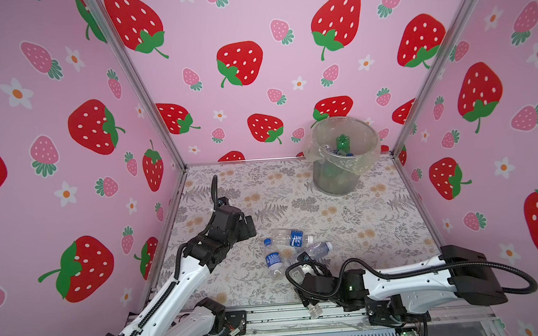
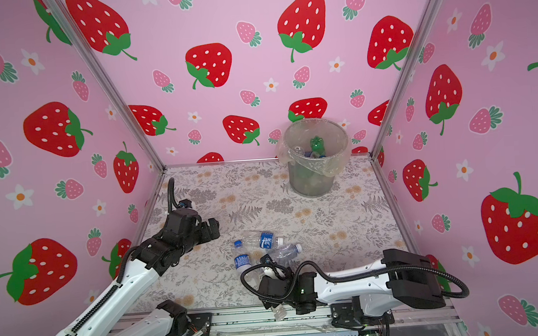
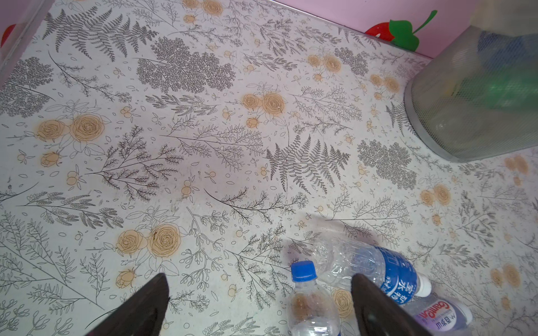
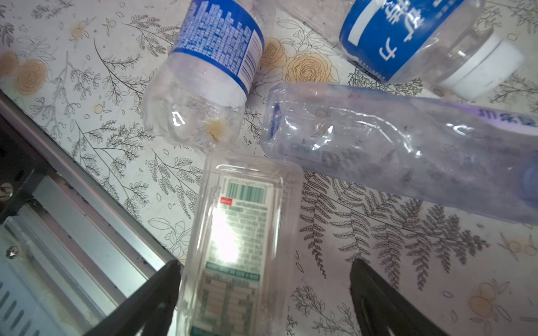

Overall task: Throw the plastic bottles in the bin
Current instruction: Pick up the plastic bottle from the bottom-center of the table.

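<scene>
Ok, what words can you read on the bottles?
"Ganten": red letters, on the clear bottle with the pale purple label.
"水", among other white Chinese characters I cannot read surely: on the clear white-capped bottle with the blue label.
Fine print and barcode: on the clear bottle with the blue small-print label, too small to read.
Green and white label with barcode: on the flat clear bottle, too blurred to read.

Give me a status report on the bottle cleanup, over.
Left gripper open, beside three loose bottles. Right gripper open, straddling a square clear bottle at the front edge. Bin partly filled, nothing blocking it.
</scene>
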